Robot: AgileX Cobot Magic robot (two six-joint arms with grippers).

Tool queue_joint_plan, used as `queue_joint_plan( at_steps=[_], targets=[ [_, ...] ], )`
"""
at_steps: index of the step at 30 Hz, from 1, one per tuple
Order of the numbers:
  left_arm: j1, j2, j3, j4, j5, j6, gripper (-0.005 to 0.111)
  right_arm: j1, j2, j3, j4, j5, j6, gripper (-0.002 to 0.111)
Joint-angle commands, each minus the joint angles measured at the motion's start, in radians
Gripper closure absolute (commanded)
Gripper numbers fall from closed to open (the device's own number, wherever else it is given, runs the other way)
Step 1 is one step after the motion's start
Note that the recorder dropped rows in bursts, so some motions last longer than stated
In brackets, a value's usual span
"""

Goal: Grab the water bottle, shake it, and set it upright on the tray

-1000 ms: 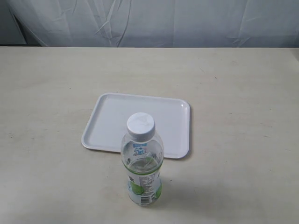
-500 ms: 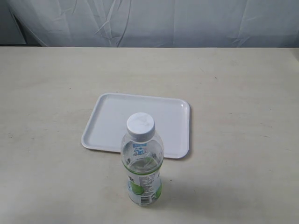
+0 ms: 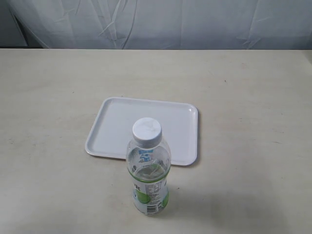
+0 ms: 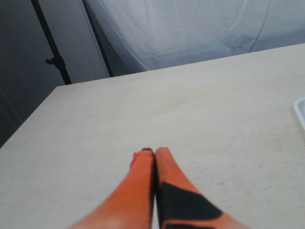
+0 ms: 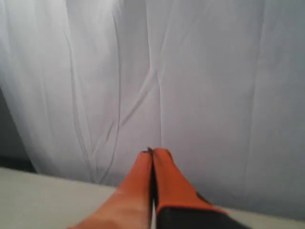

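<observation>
The water bottle (image 3: 148,180) stands upright on the table near the front edge, white cap on top, green, white and blue label around its body. Just behind it lies the white tray (image 3: 117,127), flat, with nothing on it. Neither gripper shows in the exterior view. In the left wrist view my left gripper (image 4: 152,151) is shut, orange fingers pressed together above bare table, holding nothing; a corner of the tray (image 4: 301,109) shows at that frame's edge. My right gripper (image 5: 153,151) is also shut with nothing in it, pointing at the white curtain.
A white curtain (image 3: 161,22) hangs behind the table's far edge. A dark stand pole (image 4: 52,45) rises beyond the table's corner in the left wrist view. The beige table (image 3: 253,97) stretches out on both sides of the tray.
</observation>
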Motion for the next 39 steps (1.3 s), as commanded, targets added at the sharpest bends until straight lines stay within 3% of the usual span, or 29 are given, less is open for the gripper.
queue_joint_plan(
  at_steps=[1,9,13,18,21,23,28,31,35,39],
  targets=[
    [0.003,-0.004,0.002,0.006,-0.013,-0.004,0.107,0.005,0.231,-0.005,-0.014,0.014,0.034,0.109],
    [0.003,-0.004,0.002,0.006,-0.013,-0.004,0.107,0.005,0.487,0.003,-0.014,-0.052,0.118,0.109],
    [0.003,-0.004,0.002,0.006,-0.013,-0.004,0.107,0.005,0.490,0.003,-0.014,0.148,0.073,0.109],
    [0.003,-0.004,0.002,0.006,-0.013,-0.004,0.107,0.005,0.447,0.023,0.018,0.449,-0.213,0.109],
    [0.003,-0.004,0.002,0.006,-0.013,-0.004,0.107,0.005,0.448,0.007,0.319,0.677,-0.574,0.109],
    [0.001,-0.008,0.002,0.006,-0.013,-0.004,0.107,0.005,0.474,-0.028,0.507,0.758,-0.704,0.109],
    [0.001,-0.010,0.002,0.006,-0.013,-0.004,0.107,0.005,0.472,-0.069,1.192,0.782,-1.142,0.109],
    [0.001,-0.010,0.002,0.006,-0.013,-0.004,0.107,0.005,0.443,-0.053,1.493,0.780,-1.446,0.109],
    [0.001,-0.010,0.002,0.006,-0.013,-0.004,0.107,0.059,0.330,0.010,1.736,0.706,-1.712,0.109],
    [0.001,-0.010,0.002,0.006,-0.013,-0.004,0.107,0.166,0.222,0.103,1.864,0.672,-1.738,0.109]
  ],
)
